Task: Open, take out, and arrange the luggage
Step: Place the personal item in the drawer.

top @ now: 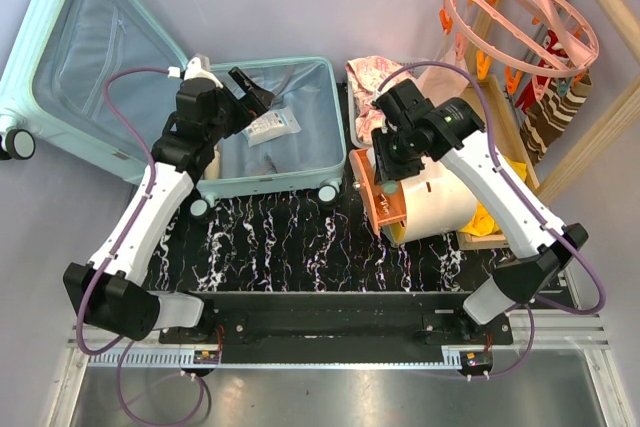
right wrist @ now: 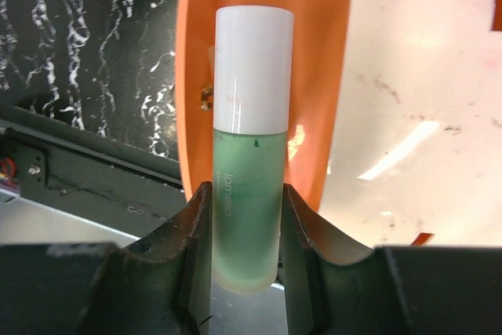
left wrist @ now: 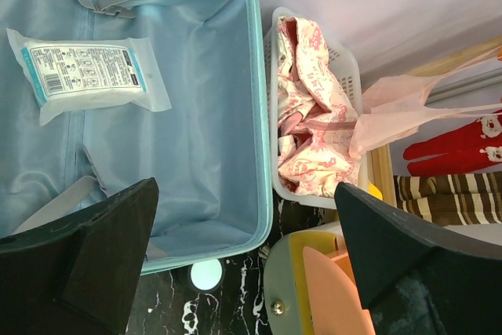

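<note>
The pale mint-blue suitcase [top: 60, 57] lies open at the back left, lid leaning back, its lined tray [top: 310, 152] on the table. A white wipes packet [top: 272, 127] lies in the tray; it also shows in the left wrist view [left wrist: 86, 72]. My left gripper [top: 250, 92] hovers open and empty over the tray [left wrist: 204, 115]. My right gripper [top: 385, 162] is shut on a green bottle with a white cap [right wrist: 249, 139], held over the cream cylinder's orange end [top: 385, 202].
A white mesh basket [top: 362, 132] with pink printed cloth [left wrist: 314, 107] stands right of the suitcase. The cream cylinder [top: 440, 197] lies on its side. A pink hanger ring [top: 520, 17] and wooden rack [top: 590, 137] stand at the back right. The black marbled mat [top: 290, 247] covers the front.
</note>
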`<state>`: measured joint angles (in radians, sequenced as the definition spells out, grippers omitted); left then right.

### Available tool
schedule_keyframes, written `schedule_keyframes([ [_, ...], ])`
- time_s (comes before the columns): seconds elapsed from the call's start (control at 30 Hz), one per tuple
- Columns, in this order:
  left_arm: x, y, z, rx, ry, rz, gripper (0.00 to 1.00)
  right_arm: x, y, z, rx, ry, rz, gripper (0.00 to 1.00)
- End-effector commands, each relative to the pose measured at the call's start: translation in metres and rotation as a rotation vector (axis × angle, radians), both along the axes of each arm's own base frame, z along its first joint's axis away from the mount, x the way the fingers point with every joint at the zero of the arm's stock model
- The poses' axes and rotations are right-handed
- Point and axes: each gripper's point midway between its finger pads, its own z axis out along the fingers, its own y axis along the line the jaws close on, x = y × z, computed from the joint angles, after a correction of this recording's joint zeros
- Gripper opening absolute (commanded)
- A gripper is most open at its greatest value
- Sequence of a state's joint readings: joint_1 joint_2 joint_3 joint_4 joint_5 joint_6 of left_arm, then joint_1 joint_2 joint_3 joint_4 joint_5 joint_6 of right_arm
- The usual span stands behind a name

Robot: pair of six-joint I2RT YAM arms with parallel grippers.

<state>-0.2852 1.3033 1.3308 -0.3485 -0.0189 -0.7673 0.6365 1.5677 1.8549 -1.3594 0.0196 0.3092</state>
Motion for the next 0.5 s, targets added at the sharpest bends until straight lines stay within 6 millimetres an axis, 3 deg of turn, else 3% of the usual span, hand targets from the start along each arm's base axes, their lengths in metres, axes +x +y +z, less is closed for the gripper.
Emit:
schedule_keyframes([
  [0.0, 0.008, -0.004, 0.011, -0.014, -0.041, -0.033, 0.99, -0.003, -0.025, -0.006, -0.143, 0.030, -0.013, 0.07],
  [0.13, 0.011, -0.005, 0.012, -0.011, -0.042, -0.037, 0.99, 0.003, -0.028, -0.009, -0.186, 0.031, 0.006, 0.12],
  [0.47, 0.022, 0.001, 0.010, -0.002, -0.040, -0.023, 0.99, 0.008, -0.032, 0.001, -0.221, 0.008, 0.027, 0.47],
])
